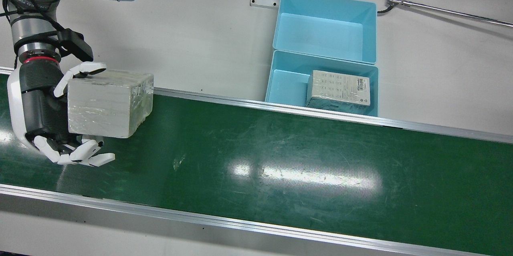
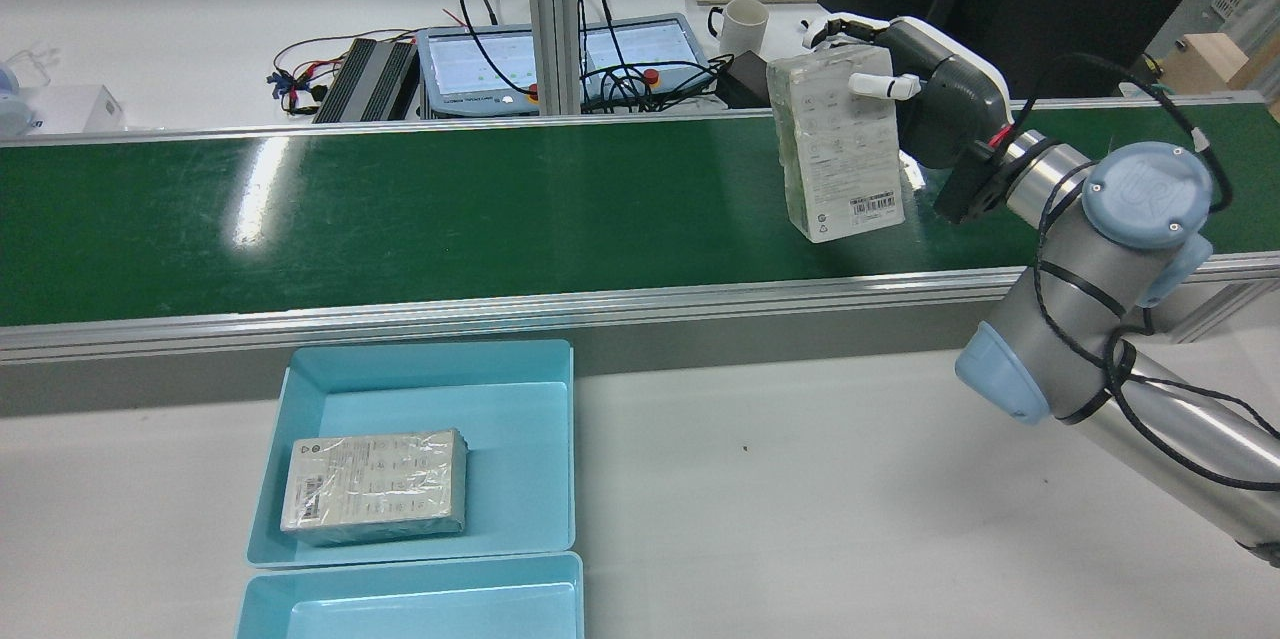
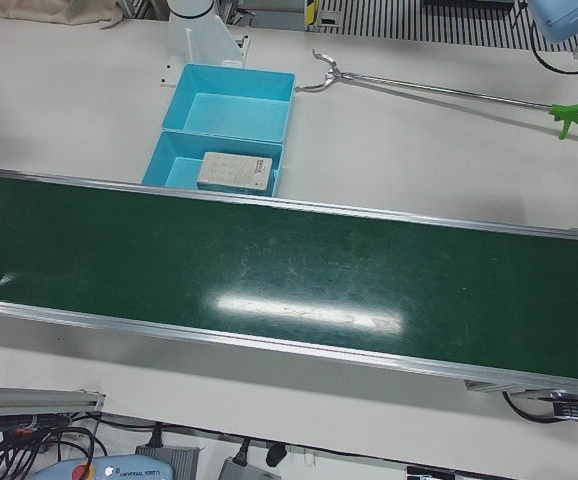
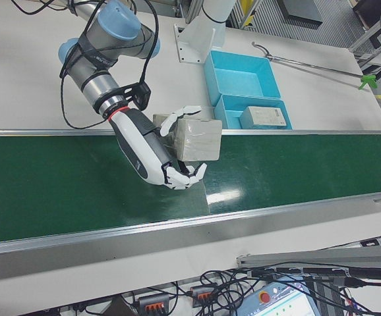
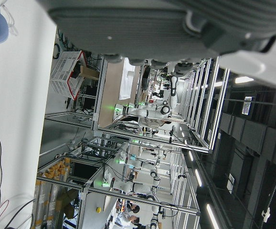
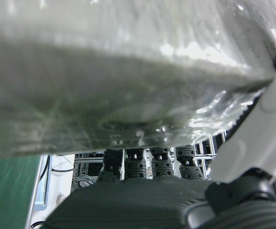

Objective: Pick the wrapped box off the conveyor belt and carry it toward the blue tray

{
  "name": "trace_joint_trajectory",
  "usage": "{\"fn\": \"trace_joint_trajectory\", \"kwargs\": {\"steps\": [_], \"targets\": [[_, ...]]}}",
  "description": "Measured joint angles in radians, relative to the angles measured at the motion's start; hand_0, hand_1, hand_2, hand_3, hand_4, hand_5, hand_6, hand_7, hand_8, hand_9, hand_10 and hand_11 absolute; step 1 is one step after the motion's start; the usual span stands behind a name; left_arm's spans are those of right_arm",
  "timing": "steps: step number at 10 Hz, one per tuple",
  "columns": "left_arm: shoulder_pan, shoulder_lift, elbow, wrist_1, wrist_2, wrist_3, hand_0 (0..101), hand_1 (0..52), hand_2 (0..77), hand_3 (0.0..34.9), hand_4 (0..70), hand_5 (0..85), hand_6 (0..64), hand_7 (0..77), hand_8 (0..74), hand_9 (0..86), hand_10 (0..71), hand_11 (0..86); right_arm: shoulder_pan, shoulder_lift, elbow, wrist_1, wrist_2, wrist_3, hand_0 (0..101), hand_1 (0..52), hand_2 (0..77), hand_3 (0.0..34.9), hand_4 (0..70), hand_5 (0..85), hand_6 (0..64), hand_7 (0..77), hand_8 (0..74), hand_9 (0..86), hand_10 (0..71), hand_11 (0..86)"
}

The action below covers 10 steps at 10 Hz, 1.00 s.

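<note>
One wrapped box [image 1: 110, 103] sits in the grip of the right robot hand [image 1: 52, 111] at the left of the front view, thumb over its top edge and the other fingers [image 1: 86, 156] curled under its near side, so it is pinched across its thickness; it seems to hang just clear of the conveyor belt [image 1: 280, 160], though contact with the belt cannot be ruled out. Rightward, the green belt runs bare, its aluminium rail [image 1: 320, 112] standing between the box and the white counter [image 1: 200, 27]. Beyond the rail lie two blue trays: the nearer blue tray [image 1: 280, 83] already holds a second wrapped box [image 1: 338, 89], leaving room on its left side, while the farther tray [image 1: 324, 27] is vacant. A long reacher tool [image 1: 441, 9] lies further right. The left robot hand is open and empty.
</note>
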<state>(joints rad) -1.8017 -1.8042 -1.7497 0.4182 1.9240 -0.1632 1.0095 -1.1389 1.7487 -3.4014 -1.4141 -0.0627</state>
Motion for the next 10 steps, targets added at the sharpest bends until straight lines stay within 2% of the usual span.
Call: {"fn": "trace_joint_trajectory", "kwargs": {"steps": [1,3,4,5,6,7,8,9,10], "targets": [[0.000,0.000,0.000,0.000,0.000,0.000,0,0.0,0.5,0.0,0.0,1.1,0.5,0.5,0.5,0.5,0.5,0.5,0.005,0.002,0.045,-0.043,0.000,-0.014,46,0.5,28.9,0.0,24.0,45.8,34.9,71.4,55.1,67.6,24.0,35.5],[0.000,0.000,0.000,0.000,0.000,0.000,0,0.0,0.5,0.0,0.0,1.1,0.5,0.5,0.5,0.5,0.5,0.5,-0.007,0.018,0.141,-0.126,0.000,-0.057,46,0.5,28.9,0.0,25.1,48.0,35.5,69.8,55.6,67.1,25.1,36.0],[0.000,0.000,0.000,0.000,0.000,0.000,0,0.0,0.5,0.0,0.0,1.1,0.5,0.5,0.5,0.5,0.5,0.5,-0.027,0.043,0.185,-0.169,0.003,-0.083,46,0.5,28.9,0.0,26.2,50.7,35.5,69.8,54.5,66.5,25.1,36.5],[0.000,0.000,0.000,0.000,0.000,0.000,0,0.0,0.5,0.0,0.0,1.1,0.0,0.5,1.1,0.5,0.5,0.5,-0.057,0.080,0.219,-0.217,0.016,-0.103,46,0.0,39.3,0.0,26.7,53.5,35.5,69.8,54.0,66.5,25.1,36.5],[0.000,0.000,0.000,0.000,0.000,0.000,0,0.0,0.5,0.0,0.0,1.1,0.0,0.5,1.1,0.5,0.5,0.5,-0.105,0.113,0.240,-0.255,0.052,-0.122,46,0.0,39.3,0.0,26.7,53.5,35.5,69.8,54.0,66.5,25.1,36.5],[0.000,0.000,0.000,0.000,0.000,0.000,0,0.0,1.1,0.0,0.0,1.1,0.5,0.5,0.5,0.5,0.5,0.5,-0.176,0.139,0.250,-0.278,0.112,-0.147,46,0.5,39.3,0.0,26.7,56.7,35.5,69.8,51.3,66.5,25.1,36.5],[0.000,0.000,0.000,0.000,0.000,0.000,0,0.0,1.1,0.0,0.0,1.1,0.5,0.5,0.5,0.5,0.5,0.5,-0.247,0.168,0.255,-0.289,0.172,-0.191,46,0.5,39.3,0.0,26.7,56.7,35.5,69.8,51.3,66.5,25.1,36.5],[0.000,0.000,0.000,0.000,0.000,0.000,0,0.0,0.5,0.0,0.0,1.1,0.5,0.5,0.5,0.5,0.0,0.5,-0.317,0.205,0.252,-0.294,0.221,-0.258,46,0.5,39.3,0.0,26.2,58.9,34.4,69.8,49.1,37.6,25.1,37.6],[0.000,0.000,0.000,0.000,0.000,0.000,0,0.0,1.1,0.0,0.0,1.1,0.5,0.5,0.5,0.5,0.5,0.5,-0.380,0.237,0.247,-0.295,0.264,-0.329,46,0.5,39.8,0.5,28.4,63.3,34.4,69.8,49.6,48.0,28.4,42.0]]}}
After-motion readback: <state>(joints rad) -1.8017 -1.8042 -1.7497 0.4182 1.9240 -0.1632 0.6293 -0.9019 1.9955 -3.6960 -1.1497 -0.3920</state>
